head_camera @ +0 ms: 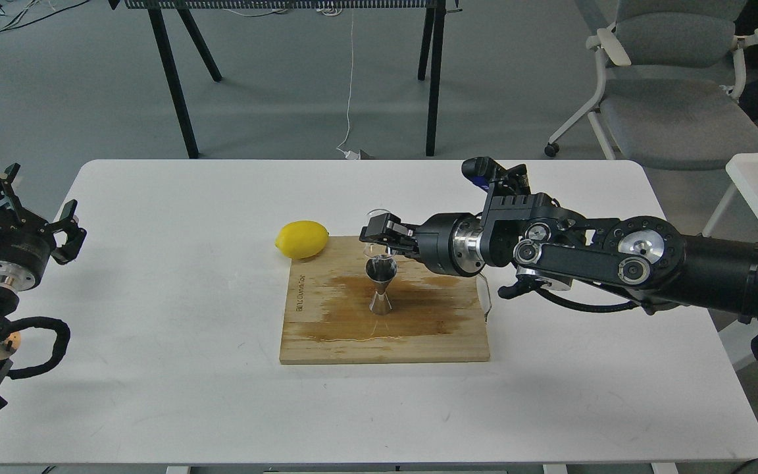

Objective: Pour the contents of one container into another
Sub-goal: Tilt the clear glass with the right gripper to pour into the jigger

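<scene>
Jigger (380, 287): polished steel, mirror-shiny; cup (377, 232): clear glossy plastic or glass, can't tell which. Board (326, 329): pale unfinished wood w/ visible grain, a darker wet-looking stain across the middle; lemon (301, 239): yellow skin w/ dull sheen; table (175, 368): smooth matt white. Right gripper (379, 232) & left gripper (30, 204): matt black, arms w/ bare brushed-metal joint rings; chair (675, 99): grey cloth, white plastic frame.
</scene>
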Action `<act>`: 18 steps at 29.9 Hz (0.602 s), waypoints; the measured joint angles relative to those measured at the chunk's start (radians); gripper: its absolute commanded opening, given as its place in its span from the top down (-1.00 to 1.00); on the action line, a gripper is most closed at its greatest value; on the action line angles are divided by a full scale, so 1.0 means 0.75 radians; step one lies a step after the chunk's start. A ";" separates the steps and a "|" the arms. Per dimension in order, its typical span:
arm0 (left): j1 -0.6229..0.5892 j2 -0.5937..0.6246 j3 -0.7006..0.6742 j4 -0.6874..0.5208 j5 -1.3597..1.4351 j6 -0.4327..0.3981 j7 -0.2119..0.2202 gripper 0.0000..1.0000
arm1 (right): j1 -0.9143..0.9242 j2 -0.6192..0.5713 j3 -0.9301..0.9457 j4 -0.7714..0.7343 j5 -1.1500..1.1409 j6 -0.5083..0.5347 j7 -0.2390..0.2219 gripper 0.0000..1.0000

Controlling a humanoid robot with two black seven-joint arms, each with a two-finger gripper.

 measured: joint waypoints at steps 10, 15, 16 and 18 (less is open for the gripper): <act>0.001 0.000 0.000 0.000 0.000 0.000 0.000 -0.89 | 0.011 0.000 -0.005 0.003 -0.044 0.000 0.000 0.52; 0.004 0.000 0.000 0.000 0.000 0.000 0.000 -0.89 | 0.011 0.000 -0.005 0.005 -0.049 0.000 -0.001 0.52; 0.007 0.000 0.000 0.000 0.000 0.000 0.000 -0.89 | 0.012 0.000 -0.005 0.005 -0.049 0.001 -0.001 0.52; 0.010 0.000 0.000 0.000 0.000 0.000 0.000 -0.89 | 0.012 0.000 -0.005 0.005 -0.049 0.001 -0.001 0.52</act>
